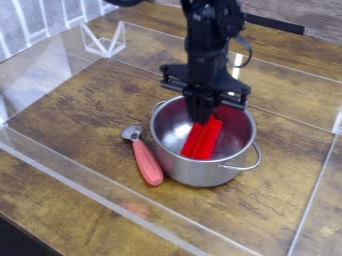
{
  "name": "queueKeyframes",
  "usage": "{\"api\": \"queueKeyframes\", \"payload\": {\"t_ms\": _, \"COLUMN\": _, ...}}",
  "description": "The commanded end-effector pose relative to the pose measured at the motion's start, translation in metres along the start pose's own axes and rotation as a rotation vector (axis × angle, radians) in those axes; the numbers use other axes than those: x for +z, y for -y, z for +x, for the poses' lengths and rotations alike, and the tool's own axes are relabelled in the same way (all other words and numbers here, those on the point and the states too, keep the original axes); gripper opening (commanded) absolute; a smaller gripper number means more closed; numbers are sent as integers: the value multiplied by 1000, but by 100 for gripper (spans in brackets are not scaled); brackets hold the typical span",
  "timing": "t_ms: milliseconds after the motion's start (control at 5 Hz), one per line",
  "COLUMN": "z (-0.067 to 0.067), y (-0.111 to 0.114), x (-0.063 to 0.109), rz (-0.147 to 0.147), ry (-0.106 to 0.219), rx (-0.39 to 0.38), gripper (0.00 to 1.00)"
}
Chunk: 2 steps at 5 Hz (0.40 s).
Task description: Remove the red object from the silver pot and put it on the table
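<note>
Camera view: the gripper (205, 118) is over the upper end of the red object (203, 139), which leans tilted inside the silver pot (201, 172), its lower end near the floor. The lift should go straight up until the piece clears the rim, then across to bare table (80, 110). The pot holds nothing else; a salmon-handled spoon (146, 155) lies at its 9 o'clock.

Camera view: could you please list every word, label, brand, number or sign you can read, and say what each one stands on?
No readable text in this view.
The silver pot, the red object, the spoon, the gripper and the table show no lettering or marks at this resolution.
</note>
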<state>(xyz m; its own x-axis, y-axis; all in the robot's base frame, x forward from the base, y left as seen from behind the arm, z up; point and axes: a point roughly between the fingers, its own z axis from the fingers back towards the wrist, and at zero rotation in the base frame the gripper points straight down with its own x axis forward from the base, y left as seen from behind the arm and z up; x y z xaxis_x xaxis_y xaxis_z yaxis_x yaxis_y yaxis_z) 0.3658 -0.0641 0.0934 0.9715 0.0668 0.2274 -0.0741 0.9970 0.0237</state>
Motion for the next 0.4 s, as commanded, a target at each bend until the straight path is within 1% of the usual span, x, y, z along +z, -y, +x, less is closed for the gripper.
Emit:
{"api": "queueKeyframes", "payload": {"t_ms": 0, "z": 25, "y": -10, "x": 52, "rz": -34, "ry": 117, "rx": 37, "gripper": 0}}
{"api": "queueKeyframes", "payload": {"t_ms": 200, "z": 25, "y": -10, "x": 47, "rz": -36, "ry": 108, "rx": 39, "gripper": 100}}
